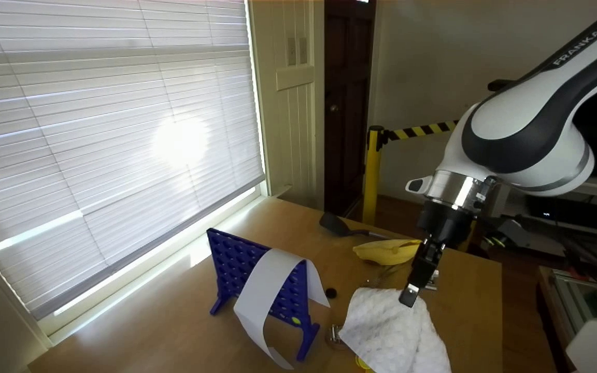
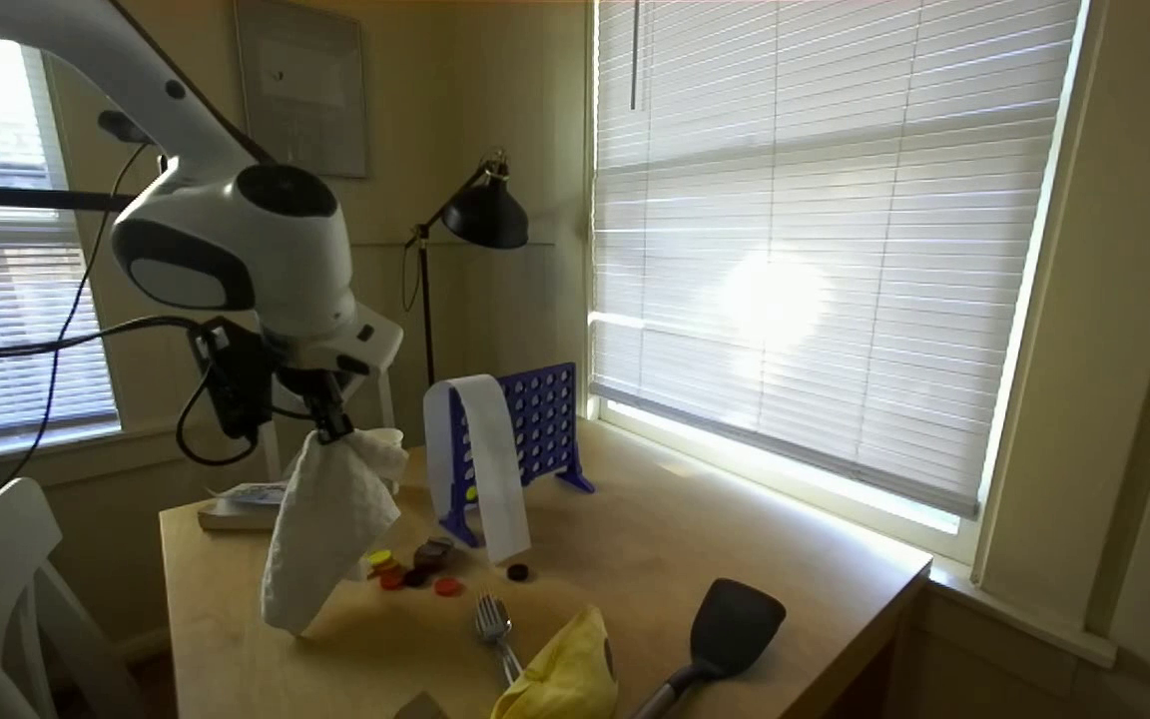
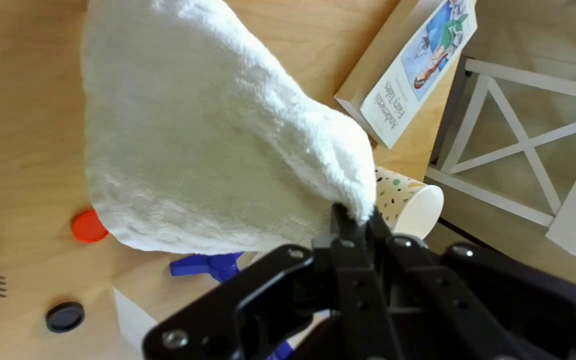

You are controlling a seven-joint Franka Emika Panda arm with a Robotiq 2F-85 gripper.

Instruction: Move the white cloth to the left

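Observation:
The white cloth [image 2: 325, 529] hangs from my gripper [image 2: 335, 431] above the left part of the table in an exterior view; its lower corner hangs at or just above the tabletop, and I cannot tell whether it touches. In another exterior view the cloth [image 1: 392, 331] spreads below the gripper [image 1: 409, 296] and runs out of the frame's bottom edge. In the wrist view the fingertips [image 3: 360, 217] are shut on a bunched corner of the cloth [image 3: 193, 135], which drapes away to the upper left and hides part of the table.
A blue game frame [image 2: 540, 419] bears a white paper strip [image 2: 495, 459]. Loose discs [image 2: 447, 587], a fork [image 2: 493, 619], a yellow item [image 2: 560, 674] and a black spatula [image 2: 735, 629] lie on the table. A book [image 3: 408, 75] and a speckled cup [image 3: 403, 200] stand near an edge.

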